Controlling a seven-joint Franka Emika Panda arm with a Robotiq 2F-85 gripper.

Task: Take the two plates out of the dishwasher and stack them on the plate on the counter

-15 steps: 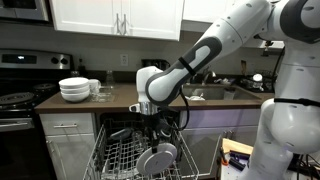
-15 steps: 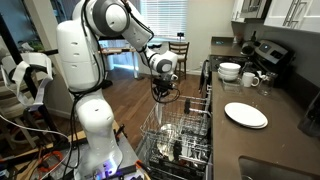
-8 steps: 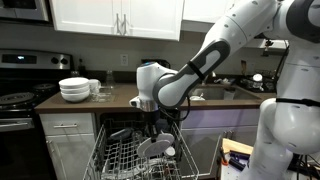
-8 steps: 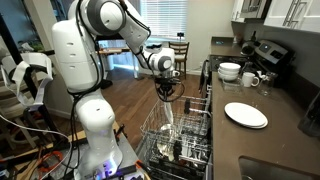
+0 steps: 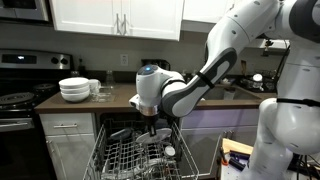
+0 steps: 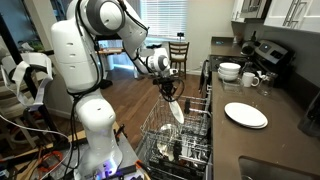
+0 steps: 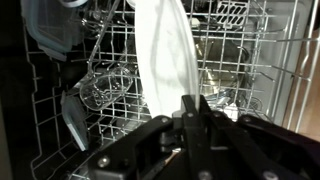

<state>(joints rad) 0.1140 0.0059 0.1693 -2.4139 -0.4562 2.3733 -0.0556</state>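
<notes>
The end effector point(image 5: 152, 128) hangs just above the dishwasher rack point(image 5: 125, 158). Bowls point(image 5: 74, 89) sit stacked on the counter point(image 5: 115, 101).

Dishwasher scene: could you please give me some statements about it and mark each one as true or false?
1. The gripper holds a white plate above the dishwasher rack. True.
2. The held plate lies flat, like a tray. False: it hangs on its edge, nearly upright.
3. A stack of white bowls stands on the counter. True.
4. A mug stands on the counter plate. False: nothing lies on that plate.
5. The dishwasher rack is pushed in behind a closed door. False: the rack is pulled out and open to the room.
</notes>
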